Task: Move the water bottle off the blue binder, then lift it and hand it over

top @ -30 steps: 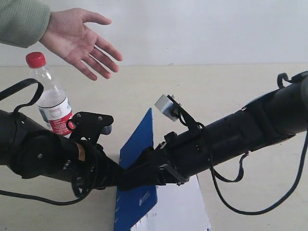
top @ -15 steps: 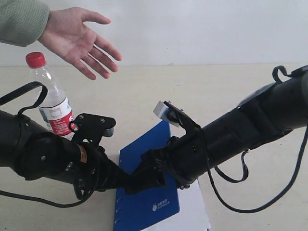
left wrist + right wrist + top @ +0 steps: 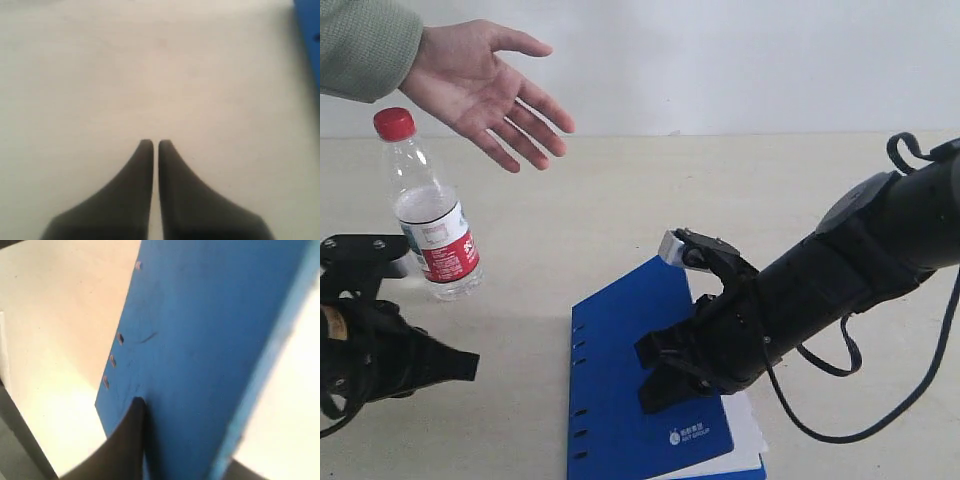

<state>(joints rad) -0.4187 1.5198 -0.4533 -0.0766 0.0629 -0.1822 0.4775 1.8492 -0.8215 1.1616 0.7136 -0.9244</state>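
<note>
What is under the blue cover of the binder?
White pages stick out from under the cover of the blue binder, beside its logo corner, and the blue back cover lies beneath. How far the pages reach cannot be seen: the cover and the right arm hide the rest.

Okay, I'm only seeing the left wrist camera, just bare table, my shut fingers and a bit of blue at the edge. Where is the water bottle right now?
Observer: The water bottle stands upright on the table, off the blue binder, to its left in the exterior view.
Operator: Anyone ready to take it?
Observer: Yes, an open hand is held out near the top of the bottle.
Operator: And the right arm?
Observer: The right gripper is down over the binder's cover; its fingers are nearly shut.
</note>
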